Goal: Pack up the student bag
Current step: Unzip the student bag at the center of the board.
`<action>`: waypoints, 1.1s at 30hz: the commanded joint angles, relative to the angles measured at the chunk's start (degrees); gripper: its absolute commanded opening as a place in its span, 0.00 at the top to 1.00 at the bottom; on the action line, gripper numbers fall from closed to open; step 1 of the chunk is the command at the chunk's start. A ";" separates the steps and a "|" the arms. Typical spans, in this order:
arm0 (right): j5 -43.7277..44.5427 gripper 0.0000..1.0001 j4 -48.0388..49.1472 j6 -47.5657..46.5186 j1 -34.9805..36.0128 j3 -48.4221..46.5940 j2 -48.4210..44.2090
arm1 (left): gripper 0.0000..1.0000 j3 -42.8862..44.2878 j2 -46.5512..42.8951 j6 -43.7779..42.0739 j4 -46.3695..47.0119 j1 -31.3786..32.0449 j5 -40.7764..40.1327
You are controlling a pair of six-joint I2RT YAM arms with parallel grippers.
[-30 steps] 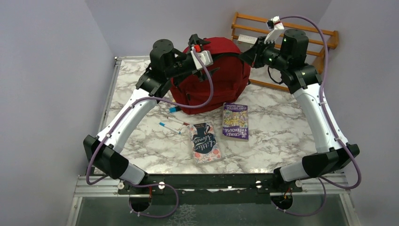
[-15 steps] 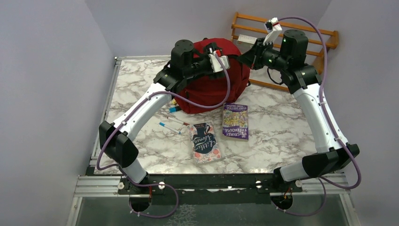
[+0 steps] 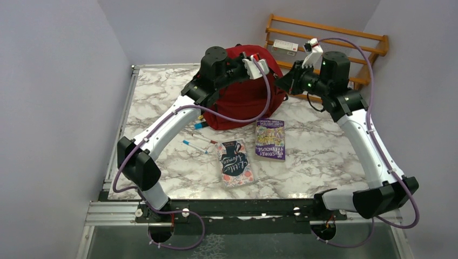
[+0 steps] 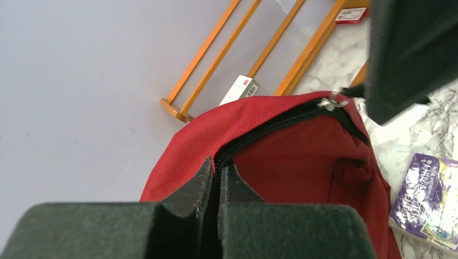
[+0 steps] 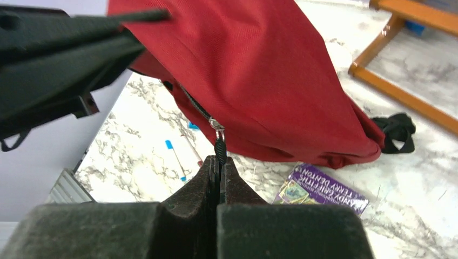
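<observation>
The student bag point(image 3: 243, 100) is a dark-red backpack standing at the back of the marble table. My left gripper point(image 3: 267, 59) sits at the bag's top and is shut on the black zipper seam point(image 4: 259, 132), whose track runs in between the fingertips point(image 4: 208, 172). My right gripper point(image 3: 282, 81) is at the bag's right side, shut on the black zipper pull point(image 5: 219, 147) below its metal slider. In the left wrist view the right gripper point(image 4: 410, 48) shows as a dark block by the slider ring point(image 4: 332, 101). The zipper looks closed between the two grippers.
A purple book point(image 3: 270, 138) and a dark floral notebook point(image 3: 235, 162) lie in front of the bag. Pens point(image 3: 195, 145) and a blue-capped marker point(image 3: 200, 125) lie to the left. An orange wooden rack point(image 3: 335, 32) with a small white box point(image 3: 284, 45) stands behind.
My left arm swung right over the bag's top and its gripper closed on the zipper seam. My right gripper dropped slightly, still holding the pull.
</observation>
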State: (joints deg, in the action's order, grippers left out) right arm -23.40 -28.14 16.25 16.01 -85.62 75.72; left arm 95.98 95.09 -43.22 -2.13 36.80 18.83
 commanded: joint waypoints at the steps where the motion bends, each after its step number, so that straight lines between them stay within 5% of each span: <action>1: 4.74 0.99 1.42 2.07 -0.15 5.86 -3.01 | 1.00 0.70 0.17 2.11 8.76 -0.29 -8.44; 17: 13.18 0.98 7.44 3.61 -0.18 23.31 -2.83 | 1.00 1.84 0.71 2.18 9.93 -0.24 -10.32; 27: 15.29 0.88 10.02 2.79 -0.18 26.79 0.25 | 1.00 0.21 -0.53 2.96 10.39 -0.24 -9.50; 30: 15.99 0.83 9.02 2.33 -0.18 25.45 0.33 | 1.00 -0.70 -1.09 3.16 10.39 -0.23 -9.20; 33: 15.91 0.66 7.97 1.76 -0.12 23.33 -1.34 | 1.00 -1.80 -1.76 3.38 10.48 -0.24 -9.11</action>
State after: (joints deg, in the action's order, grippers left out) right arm -9.93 -16.84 19.49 16.03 -60.16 75.44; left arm 94.87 96.55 -40.27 2.55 37.21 12.21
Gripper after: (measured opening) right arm 0.242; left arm 0.024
